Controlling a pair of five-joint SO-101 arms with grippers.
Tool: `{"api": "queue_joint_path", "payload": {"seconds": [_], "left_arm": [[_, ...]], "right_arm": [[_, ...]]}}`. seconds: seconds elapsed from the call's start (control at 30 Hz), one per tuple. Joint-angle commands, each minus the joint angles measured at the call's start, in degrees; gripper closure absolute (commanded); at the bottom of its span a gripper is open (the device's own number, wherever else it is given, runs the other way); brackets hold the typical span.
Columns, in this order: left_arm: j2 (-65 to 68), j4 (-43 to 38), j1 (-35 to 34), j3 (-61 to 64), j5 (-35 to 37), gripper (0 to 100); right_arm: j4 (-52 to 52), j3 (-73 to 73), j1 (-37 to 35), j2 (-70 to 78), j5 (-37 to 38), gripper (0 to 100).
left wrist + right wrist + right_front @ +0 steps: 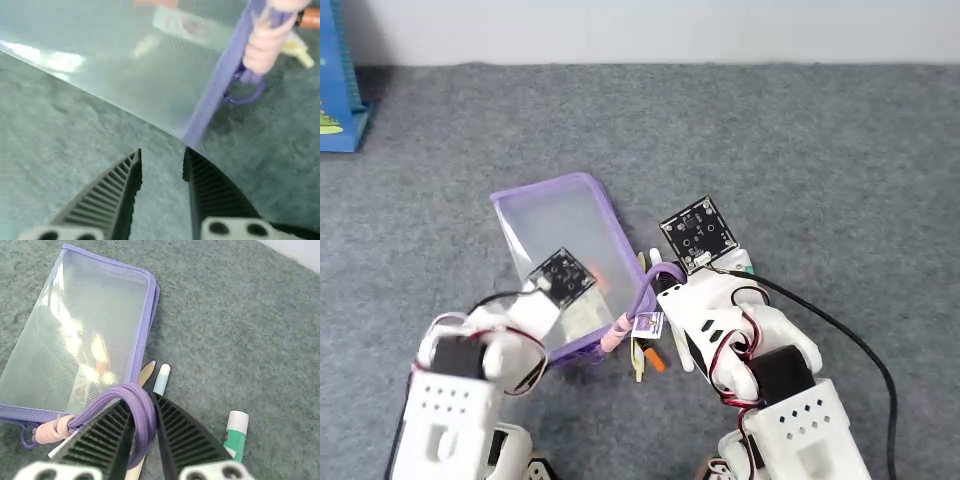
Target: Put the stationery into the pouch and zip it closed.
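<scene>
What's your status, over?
Right hand shut on pouch strap. Left hand open at pouch corner. Glue stick, white-capped pen lying outside.

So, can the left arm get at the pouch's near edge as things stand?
Probably yes: the left pincer is open just short of the pouch, bare carpet between; the right pincer, shut on the strap, is off to one side.
</scene>
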Motion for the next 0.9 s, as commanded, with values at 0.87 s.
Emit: {"api": "queue_joint_path", "payload": {"seconds": [0.87], "left_arm": [[7.4,-20.2,-1.3,8.0,2.7,87]], "right_arm": [[0.9,-1.1,0.8,-1.3,-2.0,98.8]]}}
